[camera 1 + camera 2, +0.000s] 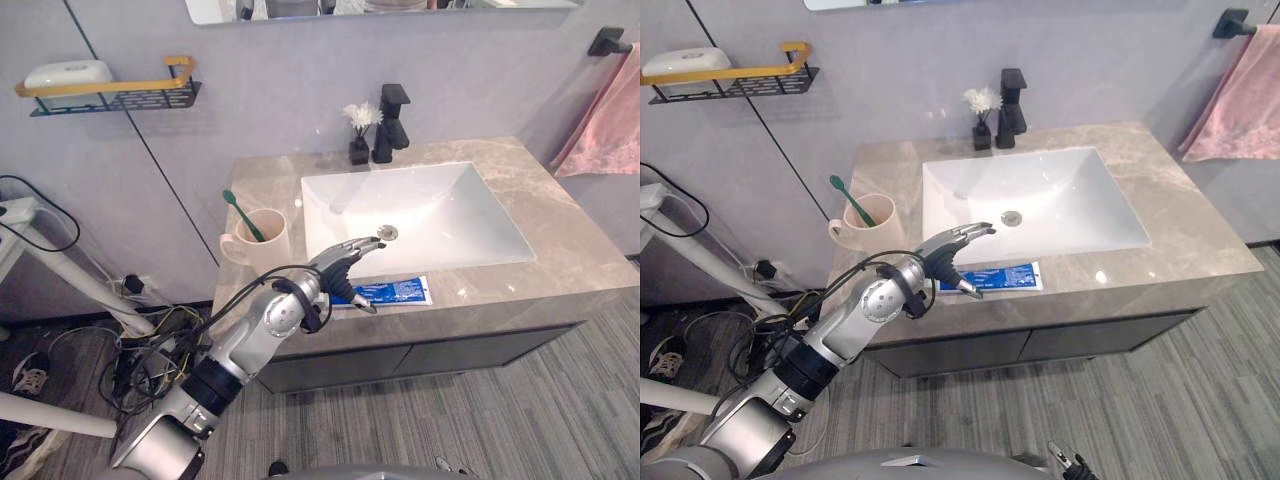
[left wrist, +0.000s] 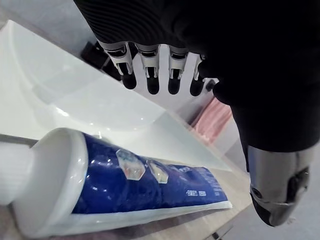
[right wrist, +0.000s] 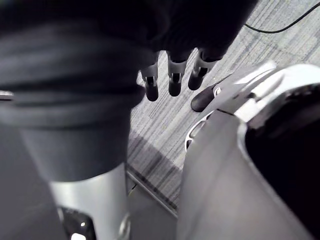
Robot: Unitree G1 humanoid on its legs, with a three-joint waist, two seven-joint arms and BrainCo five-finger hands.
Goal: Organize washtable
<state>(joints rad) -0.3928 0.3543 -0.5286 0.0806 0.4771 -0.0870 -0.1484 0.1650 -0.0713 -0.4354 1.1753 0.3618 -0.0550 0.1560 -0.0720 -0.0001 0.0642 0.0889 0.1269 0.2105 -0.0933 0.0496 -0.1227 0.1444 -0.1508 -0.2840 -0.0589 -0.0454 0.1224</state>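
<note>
A blue and white toothpaste tube (image 1: 395, 292) lies flat on the marble counter (image 1: 560, 250) along the front edge, just in front of the white sink (image 1: 420, 215). Its white cap end points to the left. My left hand (image 1: 345, 258) hovers over that cap end, open, fingers (image 2: 150, 75) straight and thumb (image 2: 275, 190) spread apart. In the left wrist view the tube (image 2: 150, 185) lies below the hand with a gap to the fingers. My right hand (image 3: 173, 80) hangs low over the striped floor, fingers relaxed and holding nothing.
A beige mug (image 1: 262, 240) holding a green toothbrush (image 1: 243, 215) stands on the counter's left side. A black faucet (image 1: 392, 122) and a small flower vase (image 1: 360, 130) sit behind the sink. A wall shelf (image 1: 110, 90) carries soap; a pink towel (image 1: 610, 120) hangs at right.
</note>
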